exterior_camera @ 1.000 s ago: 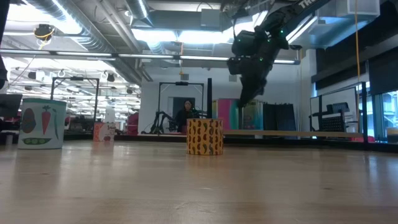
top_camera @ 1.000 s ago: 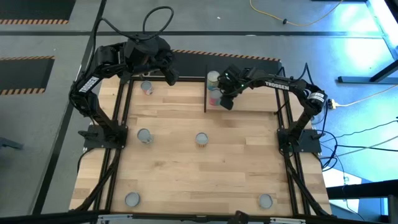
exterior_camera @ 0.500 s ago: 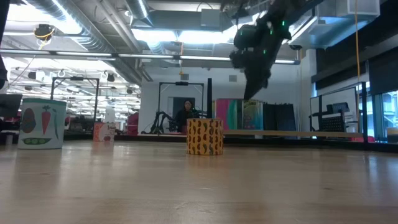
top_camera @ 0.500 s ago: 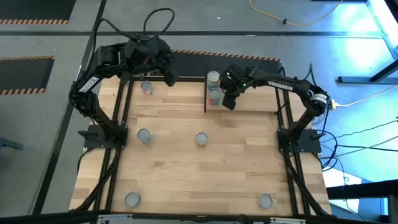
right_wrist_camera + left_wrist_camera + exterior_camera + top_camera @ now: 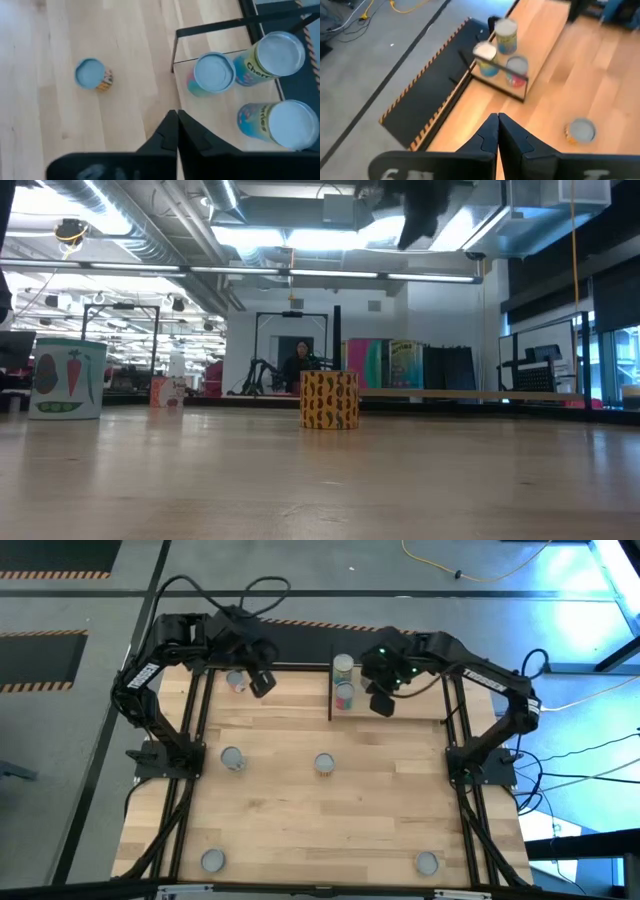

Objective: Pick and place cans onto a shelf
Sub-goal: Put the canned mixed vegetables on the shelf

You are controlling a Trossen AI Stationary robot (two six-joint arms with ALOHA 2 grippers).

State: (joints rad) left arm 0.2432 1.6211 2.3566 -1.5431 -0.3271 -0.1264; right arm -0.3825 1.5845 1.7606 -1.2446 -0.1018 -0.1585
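High view | your right gripper [image 5: 381, 705], jaws together, beside the light wood shelf [image 5: 400, 705] holding silver-topped tins [image 5: 344, 695] | left gripper [image 5: 262, 685] closed, far edge | mid-table occupied

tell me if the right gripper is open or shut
Shut and empty: in the right wrist view the right gripper has its two dark fingers pressed together above the tabletop.

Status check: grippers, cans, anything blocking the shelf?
Left gripper and right gripper both shut, empty, above the table's far end. Three cans on the shelf; five loose on the table. Nothing blocking.
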